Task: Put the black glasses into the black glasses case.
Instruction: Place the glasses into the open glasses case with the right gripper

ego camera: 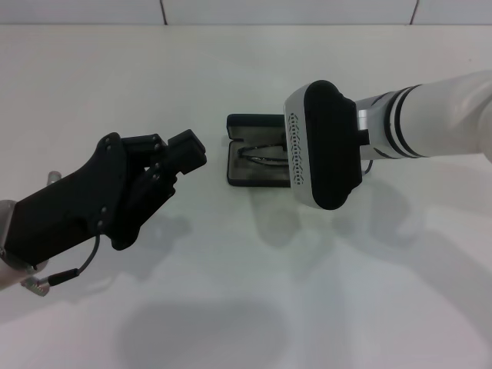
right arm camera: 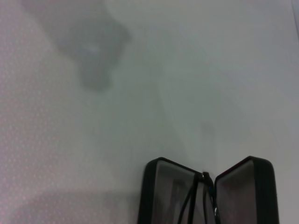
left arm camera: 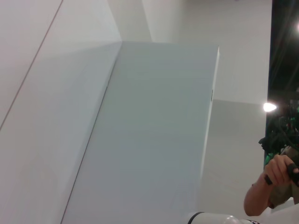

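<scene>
White table [ego camera: 246, 307] holds black glasses [ego camera: 261, 154] in open black glasses case [ego camera: 250, 175]; both hands' grip unclear.

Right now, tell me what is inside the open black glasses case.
The black glasses lie inside the black glasses case, on its grey lining. The right end effector hangs over the case's right part, hiding the rest of the frame. The left end effector is apart.

I see even overhead light; soft gripper shadows on the white table [ego camera: 231, 307]. A lamp [left arm camera: 269, 107] glares w/ streaks in left wrist view; right wrist view hazy.
</scene>
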